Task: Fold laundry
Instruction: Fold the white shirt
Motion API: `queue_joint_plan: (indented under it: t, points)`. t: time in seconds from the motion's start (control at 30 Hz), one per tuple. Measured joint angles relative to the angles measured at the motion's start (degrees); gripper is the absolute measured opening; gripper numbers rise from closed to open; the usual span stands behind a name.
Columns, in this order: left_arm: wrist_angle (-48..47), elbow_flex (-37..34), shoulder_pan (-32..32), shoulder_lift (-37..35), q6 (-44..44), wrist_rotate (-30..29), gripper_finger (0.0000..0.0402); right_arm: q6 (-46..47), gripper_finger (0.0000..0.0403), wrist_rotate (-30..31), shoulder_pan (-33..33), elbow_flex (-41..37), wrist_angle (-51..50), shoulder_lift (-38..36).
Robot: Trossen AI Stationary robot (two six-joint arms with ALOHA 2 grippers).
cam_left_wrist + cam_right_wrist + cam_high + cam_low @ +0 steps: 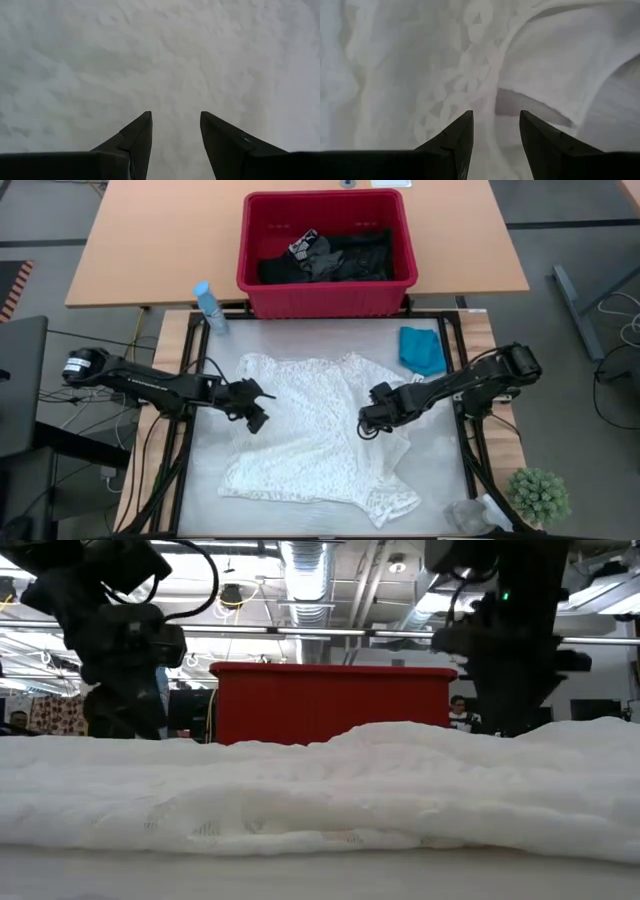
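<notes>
White garment [315, 430] spread flat mid-table, lace side up, with teal garment [423, 350] near its far right corner and black garments [330, 258] in red basket [325, 290] beyond. Left gripper [262, 402] over garment's left part, fingers [137, 135] apart, nothing between. Right gripper [368, 412] over right part, fingers [457, 135] apart above lace edge, holding nothing.

The dark six-joint left arm reaches in from nine o'clock, its two-finger left gripper [256, 406] pointing toward three o'clock, fingers [137, 135] parted with nothing between them. The matching right arm enters from three o'clock; the right gripper [372, 412] points toward eight o'clock, fingers [456, 137] likewise parted.
</notes>
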Motion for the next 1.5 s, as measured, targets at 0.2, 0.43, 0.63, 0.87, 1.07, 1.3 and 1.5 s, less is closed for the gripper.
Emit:
queue_joint_plan:
  t: [0.2, 0.43, 0.63, 0.87, 1.07, 1.3, 1.5]
  points:
    - [0.48, 0.04, 0.23, 2.87, 1.67, -2.70, 0.0155, -3.31, 0.0189, 1.36, -3.88, -1.92, 1.96, 0.01]
    - [2.82, 0.06, 0.66, 8.09, 4.54, -3.13, 0.0155, -6.78, 0.0180, -0.14, -5.44, -2.26, 6.18, 0.10]
    - [6.41, 0.21, 0.91, 13.29, 6.43, -3.07, 0.0155, -8.41, 0.0164, 0.20, -5.55, -2.28, 4.79, 0.10]
    - [11.07, 0.19, 0.91, 16.84, 6.67, -2.31, 0.0155, -8.44, 0.0163, -1.66, -5.79, -5.86, 9.10, 0.10]
    - [11.11, 0.15, 0.91, 16.88, 6.87, -2.41, 0.0155, -7.80, 0.0111, -1.96, -5.77, -6.68, 10.66, 0.10]
    - [10.31, 0.16, 0.90, 16.87, 7.21, -3.54, 0.0155, -8.59, 0.0018, -3.18, -5.73, -6.68, 10.45, 0.10]
    - [6.53, 0.24, 0.87, 16.80, 5.71, -6.03, 0.0155, -3.87, 0.0013, -3.10, -3.53, -5.98, 5.00, -0.04]
